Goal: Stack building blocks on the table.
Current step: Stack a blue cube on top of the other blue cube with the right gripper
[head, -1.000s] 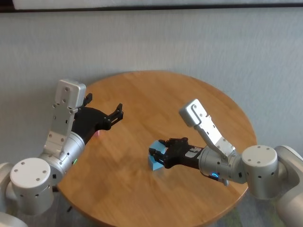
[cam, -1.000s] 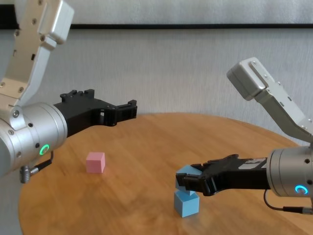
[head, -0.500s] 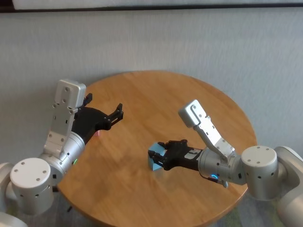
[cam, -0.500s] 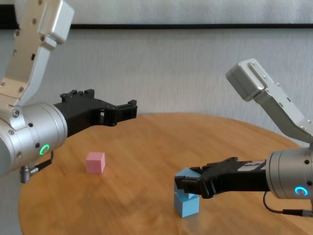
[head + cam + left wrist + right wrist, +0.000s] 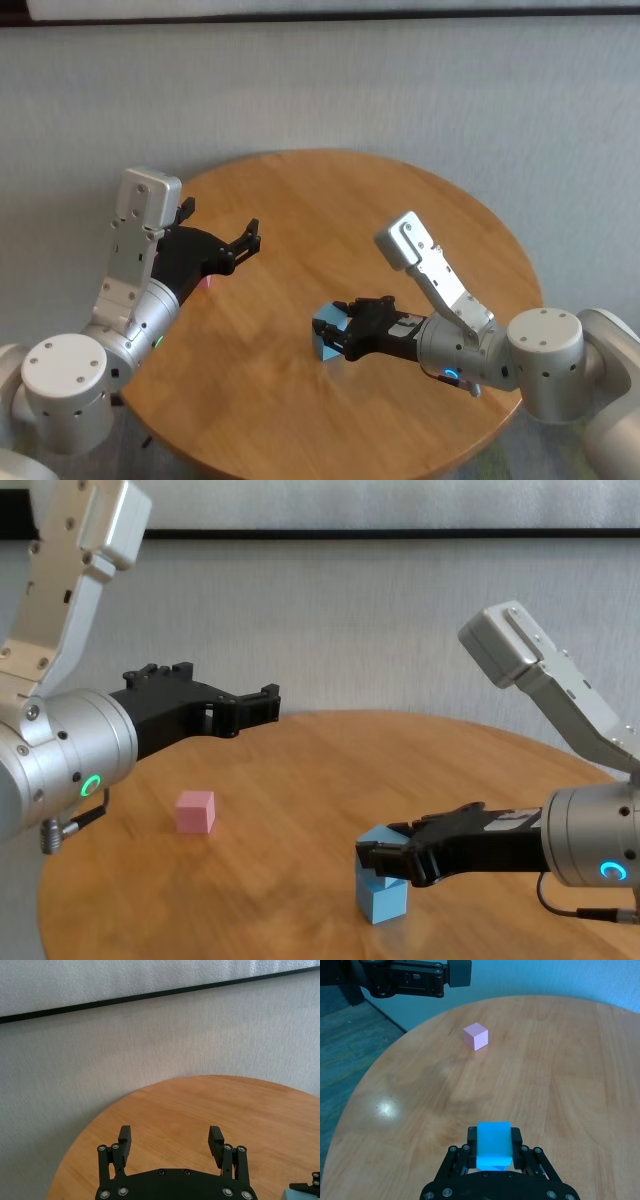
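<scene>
Writing or brand marks appear nowhere on the blocks or arms. Nearest the robot, the right gripper [image 5: 385, 863] is clamped on a light blue block [image 5: 493, 1144] sitting slightly askew on a second light blue block [image 5: 381, 901] on the table [image 5: 400, 210], the lower cube largely hidden behind the fingers in the head view. Farther off to the left, the pink block [image 5: 195, 811] lies alone, and the left gripper [image 5: 170, 1140] hangs above the table with its fingers spread wide, holding nothing.

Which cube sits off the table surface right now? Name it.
The light blue cube gripped by the right gripper, resting tilted on the other blue cube. The pink cube and lower blue one sit on the table.
</scene>
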